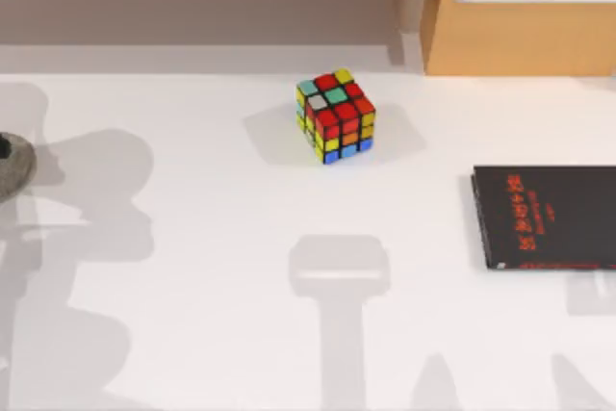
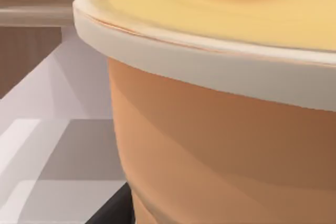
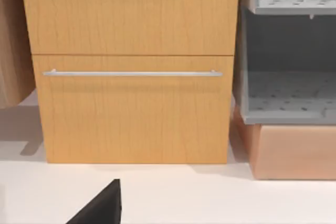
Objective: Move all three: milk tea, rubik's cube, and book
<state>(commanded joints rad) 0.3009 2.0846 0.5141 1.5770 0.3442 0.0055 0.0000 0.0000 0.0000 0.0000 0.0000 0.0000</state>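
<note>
A white table (image 1: 192,334) is seen from above, backed at the far right by a wooden drawer cabinet (image 1: 525,16) with a metal handle (image 3: 131,73), and, in the right wrist view, a grey perforated shelf unit (image 3: 289,56) beside it. A thin black book with red lettering (image 1: 549,217) lies flat at the right edge, its long axis running left to right. The rubik's cube (image 1: 335,115) stands alone toward the far middle of the table, well apart from the black book. A grey round disc (image 1: 12,166) is cut off by the left edge.

The milk tea (image 2: 226,140) is seen up close from the left wrist: a tan-orange cup with a pale rim, directly ahead of the left arm's camera and very near it. Whether it is pinched by the left gripper cannot be told, as only one fingertip is shown. The right gripper's state likewise cannot be told; its camera faces the cabinet, with a black fingertip low in view.

The milk tea is judged to be the item in hand, lying straight ahead of the left arm. The cube, roughly central, sits slightly nearer the right side.
</note>
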